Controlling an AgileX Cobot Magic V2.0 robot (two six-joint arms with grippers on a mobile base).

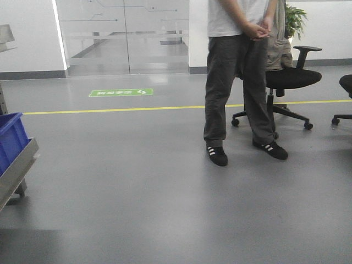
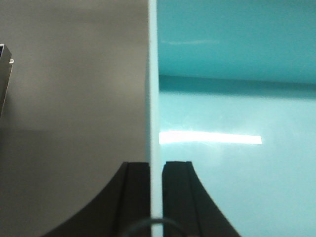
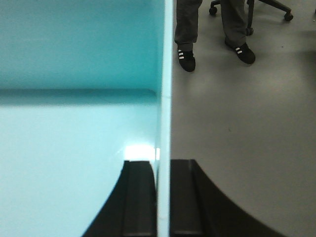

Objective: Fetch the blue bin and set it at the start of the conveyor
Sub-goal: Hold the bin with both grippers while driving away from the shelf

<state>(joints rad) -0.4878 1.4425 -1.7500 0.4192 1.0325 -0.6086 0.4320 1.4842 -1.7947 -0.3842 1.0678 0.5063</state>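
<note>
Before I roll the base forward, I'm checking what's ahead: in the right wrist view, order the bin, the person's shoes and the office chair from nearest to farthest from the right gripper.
1. The blue bin: wall clamped in the right gripper, tub on the left.
2. The person's shoes: ahead, upper right.
3. The office chair: behind the shoes, at the top edge.

Open grey floor point(image 1: 137, 187) lies ahead, bounded on the right by a standing person point(image 1: 239, 82) and an office chair point(image 1: 291, 77), on the left by a dark blue crate point(image 1: 11, 137) on a steel shelf point(image 1: 19, 163); walls of the blue bin point(image 2: 237, 98) fill the left gripper point(image 2: 157, 165) and right gripper point(image 3: 163, 165)
</note>
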